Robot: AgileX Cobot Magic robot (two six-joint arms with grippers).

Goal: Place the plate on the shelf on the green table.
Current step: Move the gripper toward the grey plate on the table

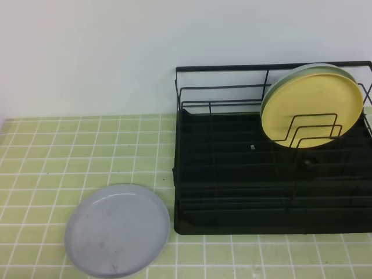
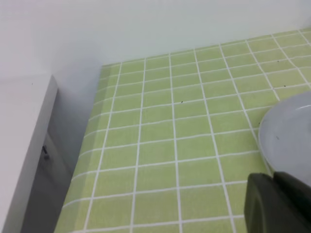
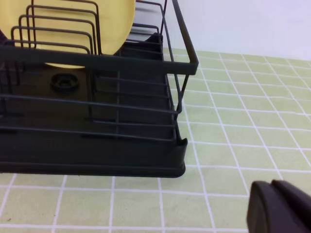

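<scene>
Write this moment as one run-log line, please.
plate: flat on green table, left of shelf | shelf: yellow plate upright | left end effector: shut, beside plate | right end effector: shut, empty
</scene>
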